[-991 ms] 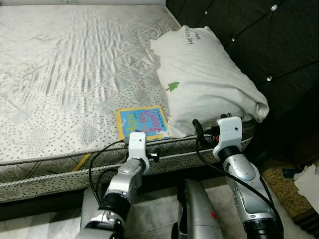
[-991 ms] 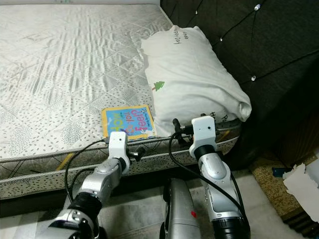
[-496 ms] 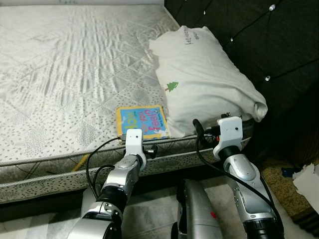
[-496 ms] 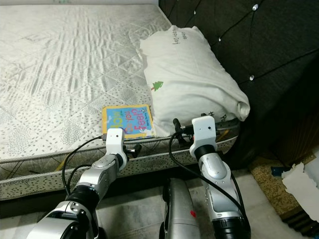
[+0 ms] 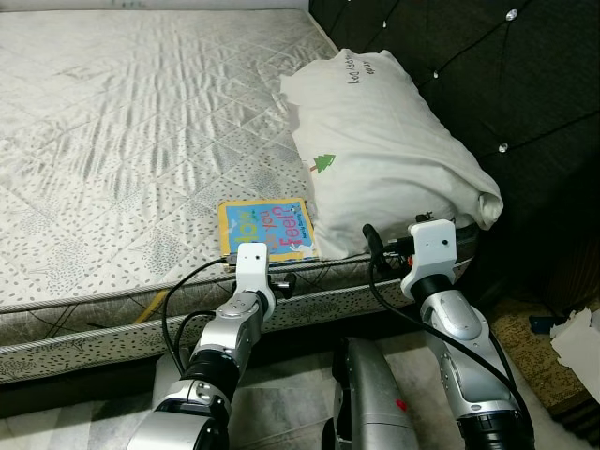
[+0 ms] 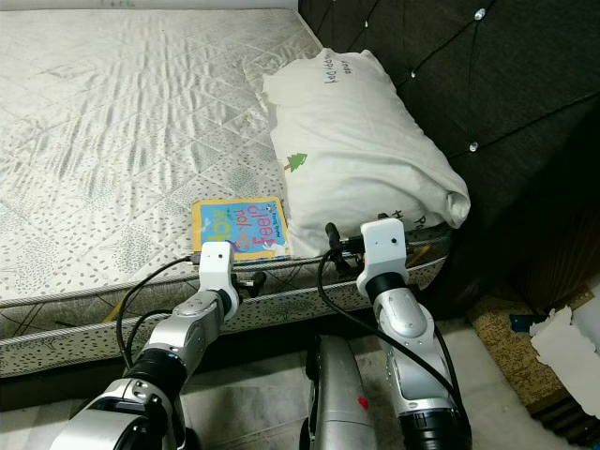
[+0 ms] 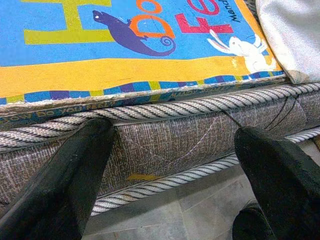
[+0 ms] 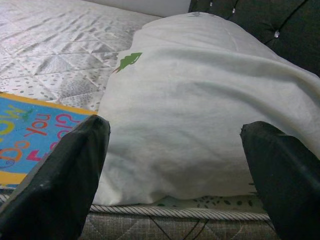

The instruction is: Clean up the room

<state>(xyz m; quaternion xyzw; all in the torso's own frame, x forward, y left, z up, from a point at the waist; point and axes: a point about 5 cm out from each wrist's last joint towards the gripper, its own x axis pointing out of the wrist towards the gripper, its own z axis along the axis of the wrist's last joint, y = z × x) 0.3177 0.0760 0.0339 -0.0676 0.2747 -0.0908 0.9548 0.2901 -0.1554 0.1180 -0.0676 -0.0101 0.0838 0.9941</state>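
Two grippers wait at the mattress (image 5: 122,141) near edge, jaws wide apart. Left gripper (image 7: 170,150) sits just below the picture book (image 5: 267,230); right gripper (image 8: 175,150) faces the pillow (image 5: 384,150).

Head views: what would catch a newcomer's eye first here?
The bright blue and yellow picture book lying flat at the bare mattress's near edge, beside the white pillow. The left gripper, open, sits just below the book; the right gripper, open, faces the pillow.

Blue-and-yellow book (image 5: 266,229), white pillow (image 5: 384,150)
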